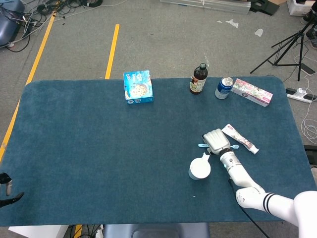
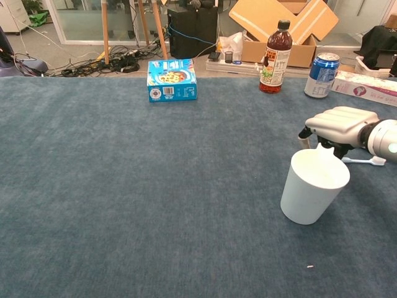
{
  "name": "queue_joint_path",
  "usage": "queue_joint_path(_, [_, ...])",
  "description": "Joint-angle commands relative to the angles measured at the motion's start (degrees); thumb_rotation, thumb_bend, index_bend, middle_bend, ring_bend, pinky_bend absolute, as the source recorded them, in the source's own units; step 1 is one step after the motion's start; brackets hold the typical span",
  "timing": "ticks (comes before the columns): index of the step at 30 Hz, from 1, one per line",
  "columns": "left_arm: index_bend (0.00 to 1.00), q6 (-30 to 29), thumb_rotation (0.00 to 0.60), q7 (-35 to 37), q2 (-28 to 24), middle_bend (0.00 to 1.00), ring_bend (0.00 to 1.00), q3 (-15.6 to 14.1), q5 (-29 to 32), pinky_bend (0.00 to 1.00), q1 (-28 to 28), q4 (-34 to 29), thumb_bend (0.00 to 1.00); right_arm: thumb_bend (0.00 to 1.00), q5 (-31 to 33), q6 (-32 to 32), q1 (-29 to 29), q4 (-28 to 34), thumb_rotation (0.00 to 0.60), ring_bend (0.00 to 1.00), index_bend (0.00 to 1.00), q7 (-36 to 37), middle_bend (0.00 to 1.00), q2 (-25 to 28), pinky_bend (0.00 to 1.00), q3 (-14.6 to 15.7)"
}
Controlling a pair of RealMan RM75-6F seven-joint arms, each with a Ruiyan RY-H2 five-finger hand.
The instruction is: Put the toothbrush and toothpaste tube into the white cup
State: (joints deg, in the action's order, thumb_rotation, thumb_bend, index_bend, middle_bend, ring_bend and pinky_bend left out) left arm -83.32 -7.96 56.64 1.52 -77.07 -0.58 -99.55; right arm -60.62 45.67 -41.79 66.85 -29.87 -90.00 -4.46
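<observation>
You've lowered your right hand (image 1: 216,141) palm-down onto the toothbrush (image 1: 202,146), fingers curled over it; I cannot tell whether they're gripping it yet. The white cup (image 2: 312,186) is standing upright just beside, handy for the drop. The toothpaste tube (image 1: 240,138) is lying right of the hand. The tube's writing isn't readable. Left hand is showing at the head view's left edge.
</observation>
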Motion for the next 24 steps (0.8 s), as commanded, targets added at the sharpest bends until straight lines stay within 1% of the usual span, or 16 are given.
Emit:
queue_joint_path(1, [0.82, 0.0, 0.6, 0.0, 0.0, 0.54, 0.43, 0.0, 0.0, 0.39, 0.0, 0.0, 0.0, 0.21, -0.1, 0.0, 0.0, -0.2, 0.6, 1.0, 0.53, 0.1, 1.0, -0.1, 1.0, 0.0])
queue_joint_path(14, [0.82, 0.0, 0.6, 0.1, -0.1, 0.54, 0.43, 0.0, 0.0, 0.39, 0.0, 0.0, 0.0, 0.24, -0.2, 0.2, 0.0, -0.4, 0.6, 1.0, 0.59, 0.4, 1.0, -0.2, 1.0, 0.1])
queue_joint_path(24, [0.82, 0.2, 0.6, -0.1, 0.0, 0.54, 0.43, 0.0, 0.1, 0.39, -0.1, 0.0, 0.0, 0.25, -1.3, 2.1, 0.8, 2.5, 0.6, 1.0, 0.59, 2.2, 1.0, 2.5, 1.0, -0.6])
